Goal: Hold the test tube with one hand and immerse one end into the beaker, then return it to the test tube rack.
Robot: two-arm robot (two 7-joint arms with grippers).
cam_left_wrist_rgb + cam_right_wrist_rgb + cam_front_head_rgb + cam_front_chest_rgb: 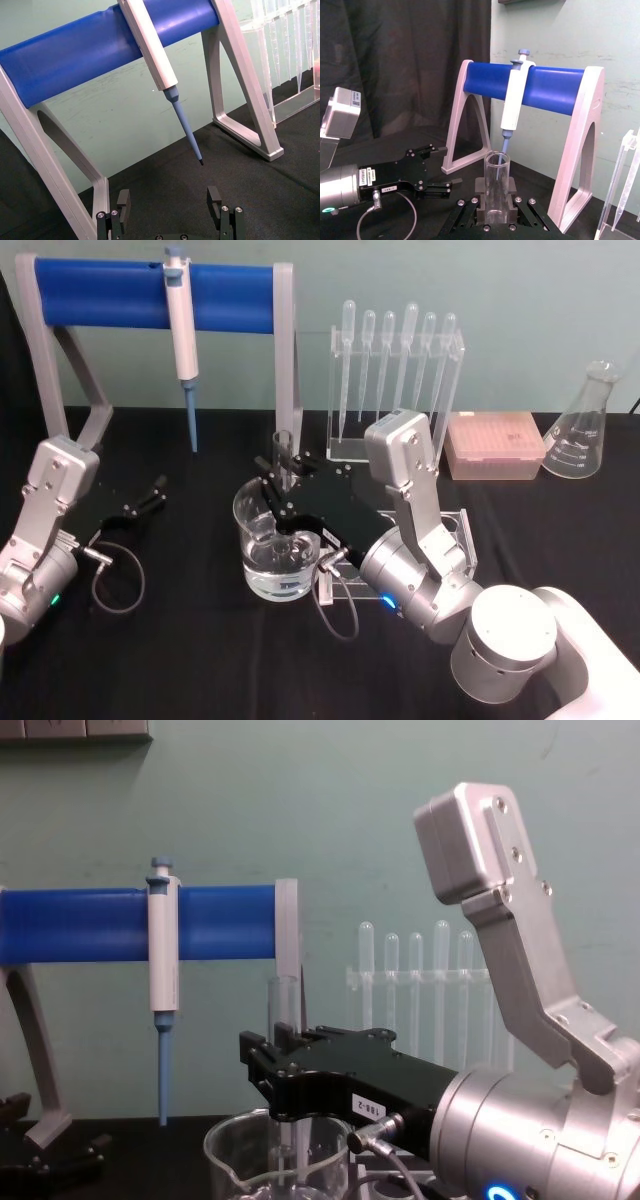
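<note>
The test tube (283, 447) stands upright, a clear glass cylinder with its open rim on top. My right gripper (283, 483) is shut on its middle, directly over the beaker (250, 508). In the chest view the test tube (285, 1010) passes down through the black right gripper (285, 1070), and its lower end shows inside the beaker (240, 1160). Clear liquid lies in the beaker's bottom; I cannot tell if the tube touches it. The right wrist view shows the test tube (496, 182) clamped between the fingers. My left gripper (150, 498) rests open at the left, its fingers (124, 202) spread wide.
A white-and-blue pipettor (183, 330) hangs on the blue-barred stand (100, 285) at the back left. Behind the beaker is a clear rack of pipettes (395, 380), then a pink box (495, 445) and a conical flask (583, 425). A clear stand (462, 535) sits under my right arm.
</note>
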